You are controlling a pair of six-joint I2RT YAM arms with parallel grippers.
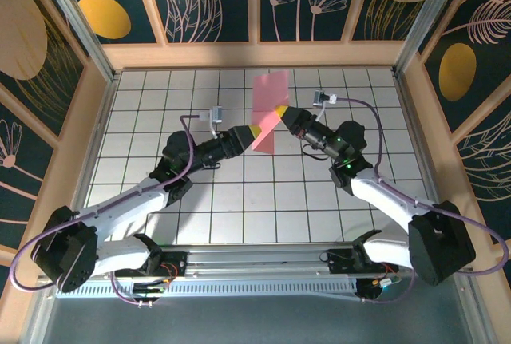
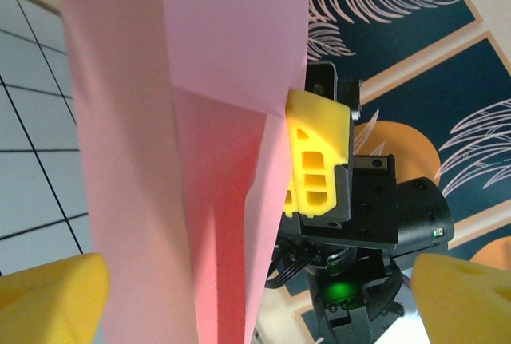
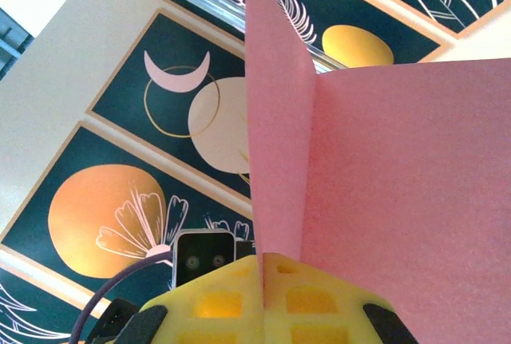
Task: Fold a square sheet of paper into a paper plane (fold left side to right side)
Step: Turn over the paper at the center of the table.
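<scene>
Little of right end effector (image 2: 310, 162) hides behind paper (image 2: 200, 120)

the square sheet of paper (image 1: 270, 92) is held up above the far middle of the table (image 1: 239, 200), between the two grippers: the left gripper (image 1: 256, 130) at its near left, the right gripper (image 1: 280, 111) pinched onto its right edge. in the left wrist view the sheet passes between the left gripper's spread fingers (image 2: 48, 300) — closer to the left one — with the right gripper just behind its right edge. in the right wrist view it rises from between the closed fingers (image 3: 239, 304), one flap upright and another spreading right.
</scene>
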